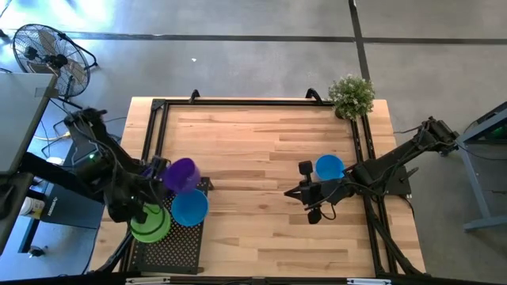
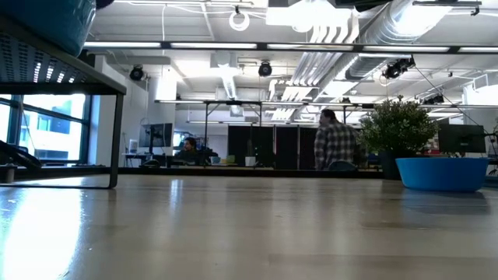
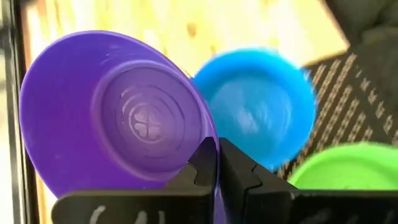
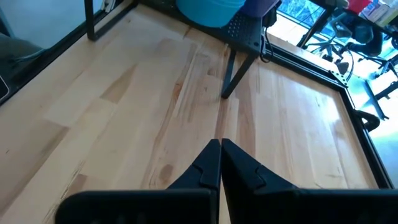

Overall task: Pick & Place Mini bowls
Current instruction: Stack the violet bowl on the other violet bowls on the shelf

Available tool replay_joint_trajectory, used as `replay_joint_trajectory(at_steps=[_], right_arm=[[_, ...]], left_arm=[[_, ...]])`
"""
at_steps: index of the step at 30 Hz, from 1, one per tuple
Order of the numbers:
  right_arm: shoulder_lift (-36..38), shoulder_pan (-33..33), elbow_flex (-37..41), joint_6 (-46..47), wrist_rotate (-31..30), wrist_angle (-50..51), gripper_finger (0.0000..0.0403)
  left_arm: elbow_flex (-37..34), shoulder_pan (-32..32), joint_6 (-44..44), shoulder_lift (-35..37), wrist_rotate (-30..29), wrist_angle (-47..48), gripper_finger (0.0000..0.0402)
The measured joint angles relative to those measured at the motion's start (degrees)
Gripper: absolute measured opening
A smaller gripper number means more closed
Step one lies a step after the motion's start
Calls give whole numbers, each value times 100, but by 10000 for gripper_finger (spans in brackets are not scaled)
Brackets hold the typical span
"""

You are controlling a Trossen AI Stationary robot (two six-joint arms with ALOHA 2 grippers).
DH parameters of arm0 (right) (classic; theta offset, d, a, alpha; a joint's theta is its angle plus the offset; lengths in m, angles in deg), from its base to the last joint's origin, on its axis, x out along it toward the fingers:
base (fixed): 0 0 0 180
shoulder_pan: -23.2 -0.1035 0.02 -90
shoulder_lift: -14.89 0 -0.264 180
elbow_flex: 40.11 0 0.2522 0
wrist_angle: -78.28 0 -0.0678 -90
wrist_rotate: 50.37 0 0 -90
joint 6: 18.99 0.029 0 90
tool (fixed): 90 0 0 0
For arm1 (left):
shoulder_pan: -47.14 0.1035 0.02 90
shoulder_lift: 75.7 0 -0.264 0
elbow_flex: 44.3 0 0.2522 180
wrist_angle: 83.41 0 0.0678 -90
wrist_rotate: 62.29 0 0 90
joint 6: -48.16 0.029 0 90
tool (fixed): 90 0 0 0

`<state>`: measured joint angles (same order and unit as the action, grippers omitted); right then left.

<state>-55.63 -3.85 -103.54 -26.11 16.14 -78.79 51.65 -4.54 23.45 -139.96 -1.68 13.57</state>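
Bowls wait on the black rack [image 1: 170,245] at the desk's [image 1: 261,150] left edge, where the left tool [image 3: 217,163] clamps the purple bowl's [image 3: 118,118] rim to lift it, while the right tool [image 4: 220,163], fingers together and empty, idles beside the delivered blue bowl [image 1: 329,166] near the right edge.

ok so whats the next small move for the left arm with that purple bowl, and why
Probably carry it out over the bare wood before lowering. The left gripper is shut on the purple bowl's rim, held tilted above the black mesh rack by the blue bowl and green bowl.
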Motion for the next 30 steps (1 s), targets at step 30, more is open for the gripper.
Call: replay_joint_trajectory(at_steps=[30], right_arm=[[-7, 1505, 1682, -967, 1739, -3318, 0]], left_arm=[[-2344, 5545, 4684, -255, 2591, -6564, 0]])
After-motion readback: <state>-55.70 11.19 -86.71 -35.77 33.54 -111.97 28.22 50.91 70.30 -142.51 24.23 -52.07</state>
